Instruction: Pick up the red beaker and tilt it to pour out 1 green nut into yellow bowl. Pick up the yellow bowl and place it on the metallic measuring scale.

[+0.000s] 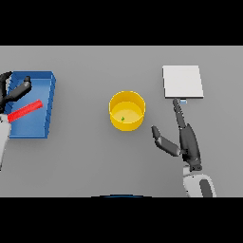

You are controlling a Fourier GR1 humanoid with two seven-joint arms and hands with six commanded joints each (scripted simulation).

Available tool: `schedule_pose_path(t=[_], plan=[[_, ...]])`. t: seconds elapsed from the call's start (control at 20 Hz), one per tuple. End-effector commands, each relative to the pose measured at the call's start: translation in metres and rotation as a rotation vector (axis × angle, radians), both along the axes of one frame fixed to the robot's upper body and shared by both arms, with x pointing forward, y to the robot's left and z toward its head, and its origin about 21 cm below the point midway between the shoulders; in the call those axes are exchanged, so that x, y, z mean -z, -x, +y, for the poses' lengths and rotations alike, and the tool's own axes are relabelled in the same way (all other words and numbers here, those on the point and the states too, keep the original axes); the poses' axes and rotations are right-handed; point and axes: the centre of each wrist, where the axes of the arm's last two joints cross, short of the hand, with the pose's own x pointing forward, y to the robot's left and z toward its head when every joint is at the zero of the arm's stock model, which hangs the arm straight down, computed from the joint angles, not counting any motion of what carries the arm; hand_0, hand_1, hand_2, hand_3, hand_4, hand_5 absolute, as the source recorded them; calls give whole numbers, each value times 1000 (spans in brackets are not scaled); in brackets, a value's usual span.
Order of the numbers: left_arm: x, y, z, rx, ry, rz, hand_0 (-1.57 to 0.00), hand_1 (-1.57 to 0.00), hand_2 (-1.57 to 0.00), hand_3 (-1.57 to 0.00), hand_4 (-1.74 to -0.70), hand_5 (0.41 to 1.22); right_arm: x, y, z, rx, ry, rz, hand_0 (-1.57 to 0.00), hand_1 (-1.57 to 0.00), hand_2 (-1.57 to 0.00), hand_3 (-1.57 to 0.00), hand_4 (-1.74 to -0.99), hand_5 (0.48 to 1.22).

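Head view: green nut (122, 118) inside yellow bowl (127, 111)

Bare table lies between your right hand (187, 142) and the yellow bowl (126, 110) at its ten o'clock; the scale (182, 81) sits at twelve.

One head view, looking down

The camera sits high at the robot's head and faces steeply down onto the grey surface (85, 161), from moderate range, the arms entering from below.

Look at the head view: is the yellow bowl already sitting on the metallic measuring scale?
No: the yellow bowl stands on the grey table, apart from the scale.
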Motion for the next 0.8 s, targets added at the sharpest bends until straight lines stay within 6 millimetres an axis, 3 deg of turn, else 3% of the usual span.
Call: schedule_pose_path(t=[0.0,0.15,0.25,0.45,0.6,0.75], plan=[[-1,0,5,0,-4,-6,-202,-166,-170,-160,-802,652,0,1,-2,1,6,3,1,1,1,1,-1015,642],[1,2,1,14,-5,-35,-103,-85,-87,-82,-782,651,-4,-2,-1,-1,60,28,1,1,1,1,-1020,640],[3,-2,-7,25,-10,-57,-65,-54,-55,-52,-763,657,-11,-11,-9,-95,124,26,1,1,1,1,-1005,669],[0,-2,-6,39,7,-69,-26,-21,-22,-21,-743,664,-35,-43,-11,-261,455,31,1,1,1,1,-1094,677],[4,-3,-10,38,-5,-60,-13,-10,-11,-10,-733,677,-54,-64,-2,-390,669,-10,1,1,1,1,-1174,674],[0,-1,-5,34,-11,-62,-6,-5,-5,-5,-737,689,-64,-80,5,-496,825,-36,1,1,1,1,-1207,674]])
